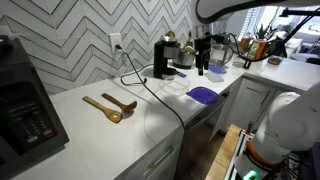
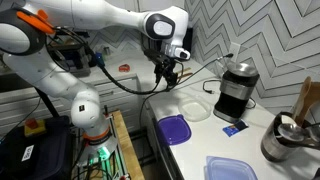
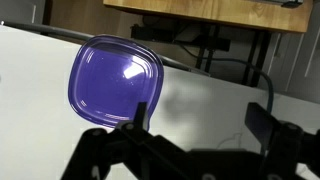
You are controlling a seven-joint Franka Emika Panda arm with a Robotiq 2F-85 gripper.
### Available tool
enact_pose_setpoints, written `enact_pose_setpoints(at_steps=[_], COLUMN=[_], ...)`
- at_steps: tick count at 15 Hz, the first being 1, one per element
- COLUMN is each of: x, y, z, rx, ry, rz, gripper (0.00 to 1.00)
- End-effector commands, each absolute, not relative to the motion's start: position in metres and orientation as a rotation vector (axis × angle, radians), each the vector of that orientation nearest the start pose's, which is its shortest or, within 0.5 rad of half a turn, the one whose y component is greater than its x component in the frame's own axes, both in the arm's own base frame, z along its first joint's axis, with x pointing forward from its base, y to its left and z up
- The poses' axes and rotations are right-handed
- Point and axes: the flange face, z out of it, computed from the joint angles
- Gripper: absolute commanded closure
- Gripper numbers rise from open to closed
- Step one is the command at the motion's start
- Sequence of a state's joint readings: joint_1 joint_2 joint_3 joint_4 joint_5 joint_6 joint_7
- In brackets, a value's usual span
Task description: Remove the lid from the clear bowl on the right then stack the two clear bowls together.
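White bench (image 1: 70, 130), task apparently unstarted: fingers (image 3: 260, 120) spread wide, empty, violet piece (image 3: 115, 78) beneath them; lid (image 2: 230, 168) removal, stacking remain.

A kitchen; white counter (image 1: 75, 118), herringbone-tile backsplash (image 1: 70, 40), black coffee maker (image 1: 163, 58), wooden spoons (image 1: 110, 107).

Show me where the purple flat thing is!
In an exterior view the purple flat thing lies near the white counter's edge, close to the black coffee maker and the light-blue lid. The open hand hangs close above.
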State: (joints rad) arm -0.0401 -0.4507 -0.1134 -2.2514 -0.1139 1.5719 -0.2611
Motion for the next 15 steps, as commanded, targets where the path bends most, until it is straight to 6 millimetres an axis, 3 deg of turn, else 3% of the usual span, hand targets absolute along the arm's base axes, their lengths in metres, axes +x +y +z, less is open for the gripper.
enact_pose_setpoints(at_steps=[1, 9, 10, 15], x=[0.385, 0.385, 0.386, 0.370], y=[-0.077, -0.077, -0.099, -0.184], z=[0.521, 0.521, 0.519, 0.503], rx=[-3.128, -3.128, -3.226, -3.466], ry=[-0.216, -0.216, -0.108, 0.078], rz=[0.377, 0.377, 0.369, 0.430], gripper=[0.00, 0.00, 0.00, 0.00])
